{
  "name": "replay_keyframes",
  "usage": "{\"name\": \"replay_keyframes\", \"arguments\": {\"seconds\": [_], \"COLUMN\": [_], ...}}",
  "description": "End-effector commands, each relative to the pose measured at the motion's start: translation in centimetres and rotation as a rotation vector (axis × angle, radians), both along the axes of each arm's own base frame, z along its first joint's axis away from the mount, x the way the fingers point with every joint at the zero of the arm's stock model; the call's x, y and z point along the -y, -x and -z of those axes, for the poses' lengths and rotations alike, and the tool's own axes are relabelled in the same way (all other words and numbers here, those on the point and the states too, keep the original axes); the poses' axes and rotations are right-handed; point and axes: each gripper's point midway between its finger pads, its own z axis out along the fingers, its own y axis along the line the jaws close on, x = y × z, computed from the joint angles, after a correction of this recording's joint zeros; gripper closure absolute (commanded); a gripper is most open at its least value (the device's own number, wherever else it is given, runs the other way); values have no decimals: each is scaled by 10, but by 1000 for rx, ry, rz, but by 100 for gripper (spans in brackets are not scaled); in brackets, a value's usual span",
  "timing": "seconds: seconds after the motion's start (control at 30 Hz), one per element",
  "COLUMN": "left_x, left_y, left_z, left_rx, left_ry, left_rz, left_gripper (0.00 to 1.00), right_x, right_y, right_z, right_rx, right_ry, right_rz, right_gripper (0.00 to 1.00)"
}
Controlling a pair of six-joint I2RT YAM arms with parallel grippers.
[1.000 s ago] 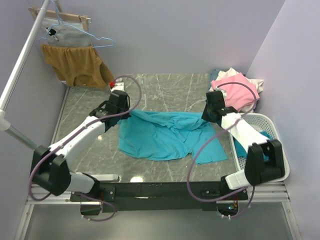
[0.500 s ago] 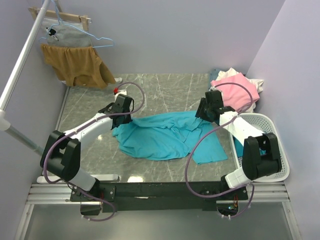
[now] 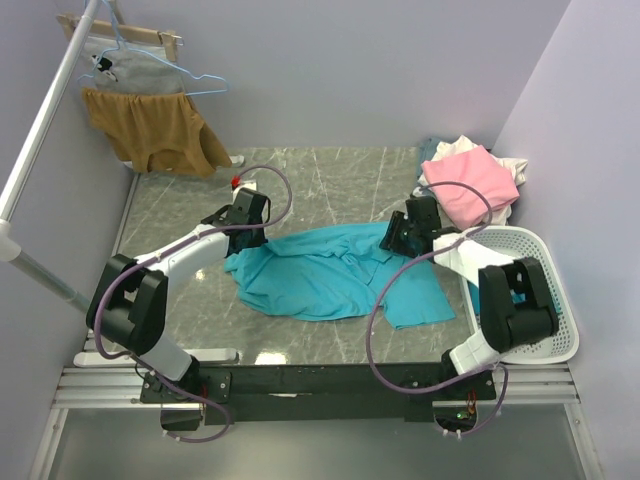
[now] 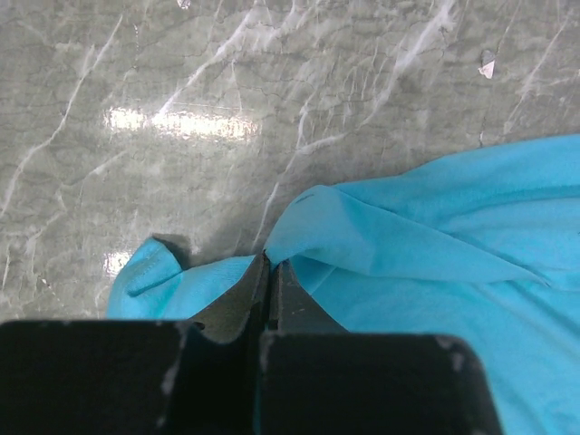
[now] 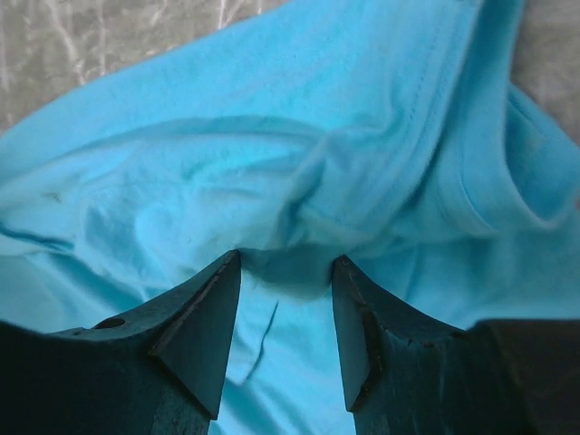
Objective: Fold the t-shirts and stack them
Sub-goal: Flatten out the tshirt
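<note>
A turquoise t-shirt (image 3: pixel 330 275) lies crumpled across the middle of the marble table (image 3: pixel 330 180). At its left edge my left gripper (image 3: pixel 245 232) is shut on a fold of the cloth. In the left wrist view the jaws (image 4: pixel 270 265) meet with the t-shirt (image 4: pixel 435 236) pinched at their tips. My right gripper (image 3: pixel 398 238) stands open low over the shirt's right part. Its fingers (image 5: pixel 283 263) straddle a ridge of the turquoise cloth (image 5: pixel 299 136) without closing on it. More t-shirts, pink (image 3: pixel 470 185) on white, are heaped at the back right corner.
A white basket (image 3: pixel 550 300) sits at the right edge beside the right arm, with teal cloth inside. A mustard-brown garment (image 3: pixel 150 130) and a grey one (image 3: pixel 130 65) hang from a rail (image 3: pixel 45 130) at the back left.
The right gripper opened, letting go of the shirt, and moved left and down over the cloth. The left gripper sank slightly, still holding its edge; the shirt now lies flatter.
</note>
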Motion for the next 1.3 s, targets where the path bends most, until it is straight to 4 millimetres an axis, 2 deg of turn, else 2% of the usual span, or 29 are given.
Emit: {"name": "replay_keyframes", "arguments": {"seconds": [0.0,0.1,0.13,0.17,0.23,0.33,0.4,0.5,0.6,0.63,0.67,0.7,0.73,0.77,0.8,0.83,0.87,0.9,0.93,0.97,1.0,1.03,1.07,1.1,1.13,1.17,1.2,1.23,1.27], "left_x": [8,5,4,2,1,0,1,0,-9,-15,-20,-31,-36,-50,-56,-59,-68,-71,-75,-86,-89,-93,-96,-99,-100,-102,-106,-110,-118], "left_y": [-12,-11,-11,-10,-11,-11,-11,-10,-13,-18,-21,-27,-36,-44,-50,-59,-64,-70,-76,-79,-87,-91,-97,-105,-118,-126,-134,-148,-153], "left_z": [-16,-14,-14,-14,-15,-13,-13,-13,-21,-29,-32,-34,-44,-49,-51,-55,-56,-58,-55,-53,-48,-45,-41,-28,-33,-30,-9,-17,-16], "left_rx": [56,51,51,50,56,51,50,50,69,91,94,96,121,135,142,151,157,175,176,179,189,201,213,202,230,237,207,236,223], "left_ry": [36,22,21,14,14,13,15,9,-22,-40,-52,-60,-62,-64,-57,-45,-52,-58,-79,-103,-110,-121,-130,-129,-125,-136,-165,-183,-205], "left_rz": [8,2,-1,-6,-10,-10,-10,-9,-25,-45,-54,-81,-102,-144,-165,-178,-203,-211,-223,-255,-265,-273,-285,-281,-286,-293,-294,-309,-335], "left_gripper": [99,99,99,99,99,99,99,99,99,99,99,99,99,99,99,99,99,99,99,99,99,99,99,99,99,93,75,13,1], "right_x": [-14,-19,-21,-22,-24,-27,-26,-29,-30,-29,-29,-22,-17,-15,-9,-3,-3,2,1,1,1,4,0,0,0,0,1,2,7], "right_y": [-21,-23,-23,-23,-22,-17,-11,-8,-13,-15,-22,-30,-37,-48,-58,-72,-89,-102,-119,-140,-154,-171,-195,-209,-225,-250,-263,-276,-292], "right_z": [8,14,11,9,1,-11,-15,-41,-94,-113,-134,-144,-148,-164,-165,-149,-160,-157,-123,-135,-130,-96,-114,-113,-83,-108,-108,-81,-104], "right_rx": [16,2,6,11,38,63,63,122,234,277,319,352,368,410,413,377,400,394,317,332,318,253,299,307,259,323,334,296,348], "right_ry": [-36,-54,-62,-68,-81,-106,-110,-138,-162,-162,-156,-124,-103,-85,-65,-33,-38,-39,-33,-63,-78,-82,-124,-134,-126,-138,-139,-130,-141], "right_rz": [-22,-36,-46,-53,-58,-71,-73,-85,-92,-92,-95,-62,-40,-24,6,32,51,72,77,99,108,125,135,143,156,174,183,201,219], "right_gripper": [50,55,62,78,92,100,100,100,100,100,100,100,100,100,100,100,100,100,100,100,100,100,100,100,89,73,55,35,29]}}
